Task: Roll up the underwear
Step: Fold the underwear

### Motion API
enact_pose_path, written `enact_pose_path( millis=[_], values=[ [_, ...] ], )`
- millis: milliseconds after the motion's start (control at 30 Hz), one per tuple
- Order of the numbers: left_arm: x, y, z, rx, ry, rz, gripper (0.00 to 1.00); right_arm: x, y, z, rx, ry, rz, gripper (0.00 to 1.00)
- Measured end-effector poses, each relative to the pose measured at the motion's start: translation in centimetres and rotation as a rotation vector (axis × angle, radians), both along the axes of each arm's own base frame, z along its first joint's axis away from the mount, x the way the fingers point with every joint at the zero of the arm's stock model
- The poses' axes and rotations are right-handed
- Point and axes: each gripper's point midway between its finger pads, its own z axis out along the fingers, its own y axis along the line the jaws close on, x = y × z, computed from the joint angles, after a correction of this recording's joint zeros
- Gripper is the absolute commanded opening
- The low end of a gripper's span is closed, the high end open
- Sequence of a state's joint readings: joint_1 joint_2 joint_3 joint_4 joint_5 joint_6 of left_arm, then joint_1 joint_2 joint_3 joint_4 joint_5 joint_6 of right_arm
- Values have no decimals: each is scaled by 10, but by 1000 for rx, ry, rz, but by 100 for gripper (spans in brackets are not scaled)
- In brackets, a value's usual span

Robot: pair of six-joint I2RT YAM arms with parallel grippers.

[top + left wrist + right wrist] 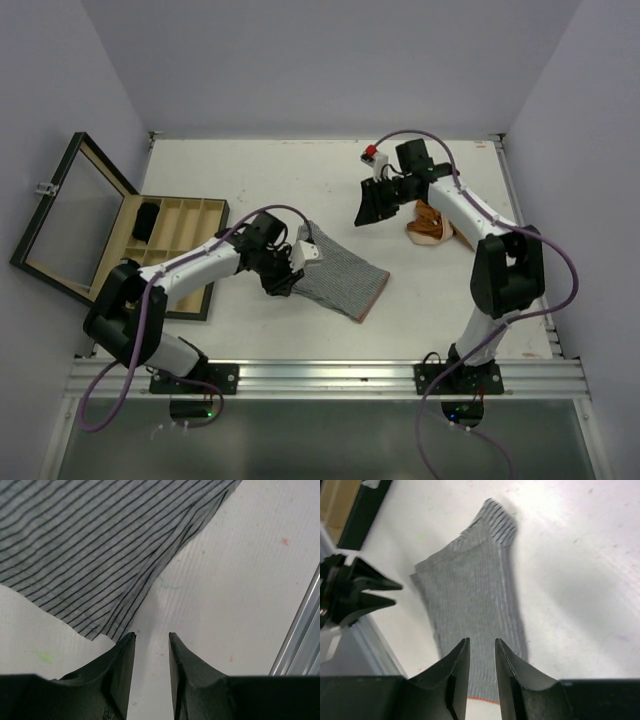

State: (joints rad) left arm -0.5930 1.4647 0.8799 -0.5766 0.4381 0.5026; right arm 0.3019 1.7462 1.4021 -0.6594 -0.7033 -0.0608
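Finds grey striped underwear (340,280) flat at centre of counter (250,170), left gripper (152,636) beside its left edge, right gripper (482,641) upper right, both narrowly apart, empty.

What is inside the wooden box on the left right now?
One black bundle sits in a far-left compartment of the wooden box; the other visible compartments look empty. The left arm covers its near part.

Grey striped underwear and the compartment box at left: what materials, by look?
Grey thin-striped cloth underwear: soft matte knit, probably cotton jersey; it lies limp with creases. Compartmented box: pale matte wood-look dividers, dark frame. Its hinged lid: see-through pane, glass or clear plastic.
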Motion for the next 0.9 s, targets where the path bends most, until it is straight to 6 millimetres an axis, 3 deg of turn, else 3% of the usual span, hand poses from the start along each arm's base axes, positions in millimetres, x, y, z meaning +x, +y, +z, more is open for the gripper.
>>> enact_pose_path(
  millis=[67,133,267,433,533,700,800,900],
  values=[
    [-7,6,-6,30,30,-16,36,14,-4,-13,-57,0,0,34],
    [-14,12,-13,65,62,-32,36,13,-10,-38,-121,52,7,34],
    [-22,21,-25,116,115,-42,36,-9,-25,-89,-232,206,42,34],
    [-22,22,-39,153,159,-30,36,-51,-39,-118,-283,336,77,32],
    [-9,12,-40,138,165,0,36,-81,-44,-132,-280,431,88,32],
    [19,-5,-39,47,202,80,36,-120,-38,-131,-204,564,88,39],
    [48,-18,-38,-20,214,129,36,-138,-28,-127,-132,654,75,50],
    [89,-38,-36,-76,200,156,36,-149,-17,-123,-91,697,85,51]
  ],
)
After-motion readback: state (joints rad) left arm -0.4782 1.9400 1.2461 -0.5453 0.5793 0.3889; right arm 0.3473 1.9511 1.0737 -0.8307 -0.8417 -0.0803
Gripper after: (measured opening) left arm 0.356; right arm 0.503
